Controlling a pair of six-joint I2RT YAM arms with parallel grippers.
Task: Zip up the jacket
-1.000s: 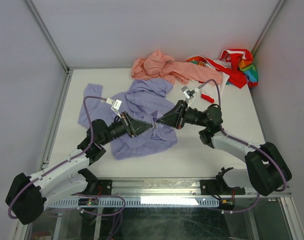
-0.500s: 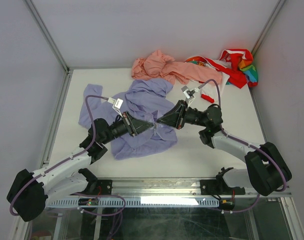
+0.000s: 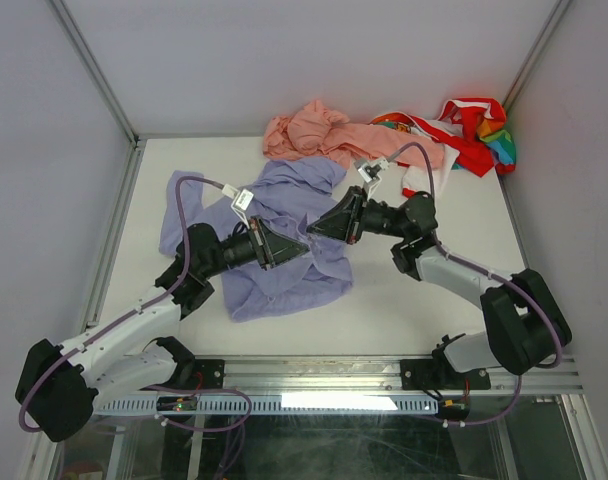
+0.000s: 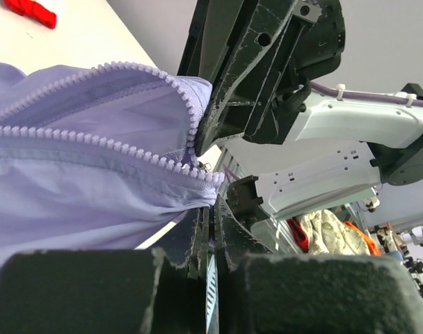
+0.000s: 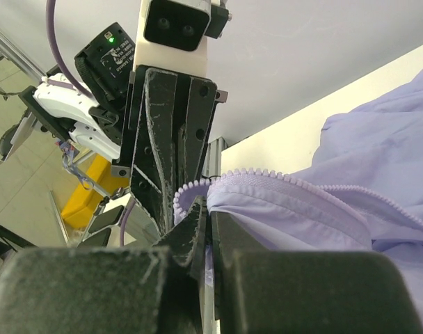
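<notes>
The lavender jacket (image 3: 284,215) lies crumpled in the middle of the table, with its front lifted between the two grippers. My left gripper (image 3: 302,244) is shut on the jacket's lower zipper edge (image 4: 128,149). My right gripper (image 3: 318,227) is shut on the other zipper edge (image 5: 267,182), just up and right of the left gripper. The tips nearly touch. The two rows of zipper teeth are apart. The slider is not visible.
A salmon-pink garment (image 3: 329,135) lies at the back centre. A red-white multicoloured garment (image 3: 464,130) lies at the back right. A small red object (image 3: 416,196) lies right of the jacket. Metal frame posts stand at the back corners.
The right gripper has moved slightly away from the near edge, carrying one of the jacket's zipper edges. The right arm has swung back toward the pink garment. The jacket front is pulled tighter.
</notes>
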